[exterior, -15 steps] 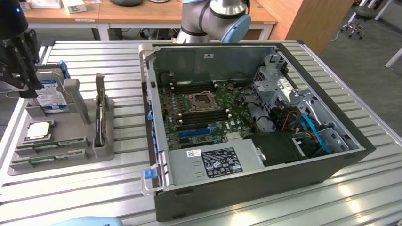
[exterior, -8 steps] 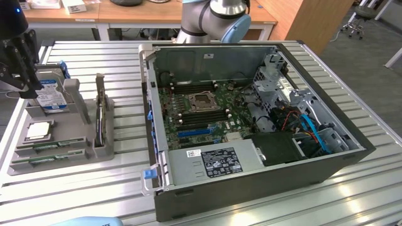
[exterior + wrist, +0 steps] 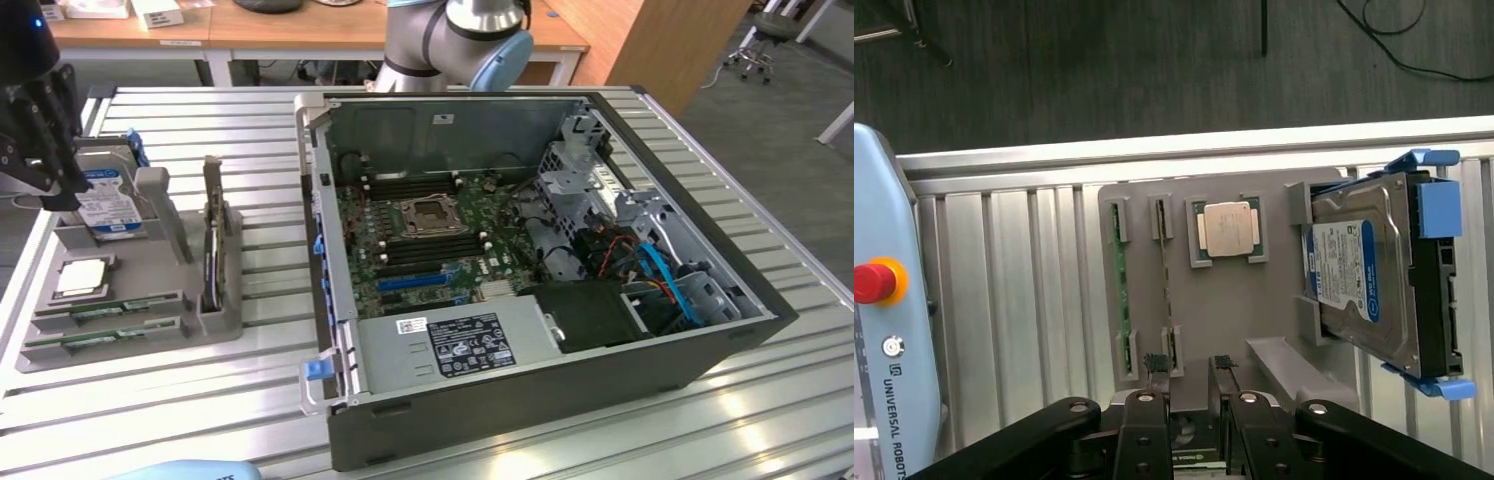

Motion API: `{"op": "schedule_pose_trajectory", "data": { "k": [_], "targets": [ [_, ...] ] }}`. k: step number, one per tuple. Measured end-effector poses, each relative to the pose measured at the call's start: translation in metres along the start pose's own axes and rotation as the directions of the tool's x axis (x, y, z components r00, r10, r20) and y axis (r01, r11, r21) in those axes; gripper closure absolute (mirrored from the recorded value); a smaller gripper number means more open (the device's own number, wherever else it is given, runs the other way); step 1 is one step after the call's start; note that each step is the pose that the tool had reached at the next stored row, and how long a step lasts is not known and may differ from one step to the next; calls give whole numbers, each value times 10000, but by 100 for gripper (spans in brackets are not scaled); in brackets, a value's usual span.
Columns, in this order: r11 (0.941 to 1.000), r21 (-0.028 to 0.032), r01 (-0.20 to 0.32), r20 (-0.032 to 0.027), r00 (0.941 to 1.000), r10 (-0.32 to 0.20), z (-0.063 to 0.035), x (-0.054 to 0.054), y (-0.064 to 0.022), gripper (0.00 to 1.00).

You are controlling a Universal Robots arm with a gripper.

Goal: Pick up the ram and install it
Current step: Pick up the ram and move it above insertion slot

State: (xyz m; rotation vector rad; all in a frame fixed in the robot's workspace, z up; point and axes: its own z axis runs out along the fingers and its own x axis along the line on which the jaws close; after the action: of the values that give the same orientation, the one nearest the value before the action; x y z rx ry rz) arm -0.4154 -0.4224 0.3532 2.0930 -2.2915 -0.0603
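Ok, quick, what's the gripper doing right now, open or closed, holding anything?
The gripper: open, holding nothing, hanging over the gray parts tray.

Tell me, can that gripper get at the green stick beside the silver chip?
Probably yes. The gripper hangs open above the grey tray, and nothing covers the green stick in its slot.
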Motion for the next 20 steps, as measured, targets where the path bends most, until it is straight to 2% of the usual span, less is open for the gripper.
{"op": "schedule_pose_trajectory", "data": {
  "k": [16, 20],
  "targets": [
    [9996, -1, 289, -17, 9996, -289, 0, 145, 3, 71],
    [9995, 0, 320, -11, 9995, -320, 18, 154, 2, 71]
  ]
}}
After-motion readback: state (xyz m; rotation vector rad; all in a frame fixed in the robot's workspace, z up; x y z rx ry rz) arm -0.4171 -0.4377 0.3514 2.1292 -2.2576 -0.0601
